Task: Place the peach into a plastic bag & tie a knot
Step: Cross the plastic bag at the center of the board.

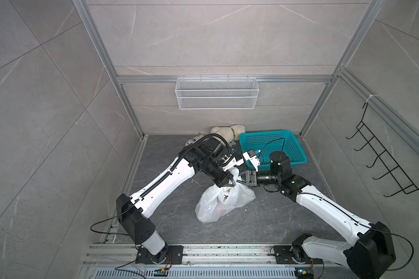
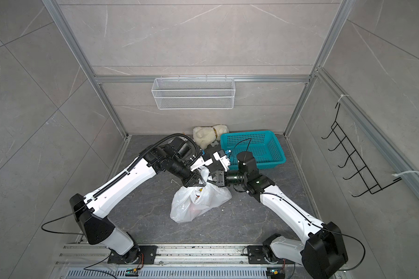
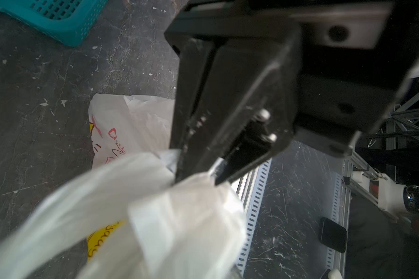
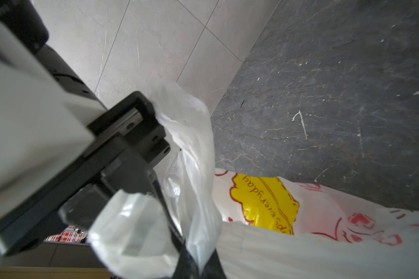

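Bag (image 1: pixel 224 204) sits on the dark surface (image 1: pixel 167 217), near the teal basket (image 1: pixel 300 159), its neck held up between my two arms. My left pincer (image 3: pixel 194 179) is clenched on white plastic at that neck. My right pincer (image 4: pixel 194 262), just beside it, is clenched on another fold of the same bag. Yellow and red print shows on the bag's side.

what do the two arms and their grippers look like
White smooth link shells, black joint housings. The left arm carries a black ribbed cable conduit; the right arm has thin black cables. The left gripper and right gripper are black with tapered fingers.
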Available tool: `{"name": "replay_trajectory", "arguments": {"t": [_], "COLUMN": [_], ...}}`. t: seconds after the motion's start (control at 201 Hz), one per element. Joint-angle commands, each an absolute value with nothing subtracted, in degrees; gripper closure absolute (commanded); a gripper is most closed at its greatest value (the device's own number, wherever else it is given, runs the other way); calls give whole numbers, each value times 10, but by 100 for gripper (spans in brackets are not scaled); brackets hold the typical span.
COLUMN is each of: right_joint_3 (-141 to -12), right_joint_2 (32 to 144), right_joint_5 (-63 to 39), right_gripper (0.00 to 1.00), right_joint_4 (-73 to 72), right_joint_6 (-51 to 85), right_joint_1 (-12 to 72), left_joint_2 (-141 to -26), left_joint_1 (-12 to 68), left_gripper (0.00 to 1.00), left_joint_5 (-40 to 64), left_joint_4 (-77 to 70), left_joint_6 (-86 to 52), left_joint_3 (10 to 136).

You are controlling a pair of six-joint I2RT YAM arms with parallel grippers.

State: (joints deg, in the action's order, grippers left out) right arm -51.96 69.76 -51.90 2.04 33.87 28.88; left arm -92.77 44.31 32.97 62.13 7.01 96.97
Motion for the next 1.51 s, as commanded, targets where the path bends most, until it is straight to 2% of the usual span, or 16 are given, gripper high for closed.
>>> {"name": "replay_trajectory", "arguments": {"t": [0.0,0.503,0.916,1.135,1.329,1.503], "right_joint_3": [-530,-486,-482,-490,-502,-504], "right_joint_2": [695,696,699,705,706,714], "right_joint_5": [-541,-598,-586,-583,-569,-560], "right_gripper": [97,85,61,55,54,61], "right_joint_4": [22,-115,-127,-116,-87,-80], "right_joint_6": [328,414,418,410,394,392], "right_joint_1": [292,292,292,292,292,292], "left_joint_2": [-931,-917,-911,-920,-935,-945], "left_joint_1": [442,407,396,398,412,422], "left_gripper": [100,100,100,100,100,100], "left_joint_5": [309,341,384,391,398,399], "left_joint_4": [647,636,624,622,629,634], "left_joint_6": [59,52,36,23,23,24], "left_joint_3": [991,976,969,975,985,991]}}
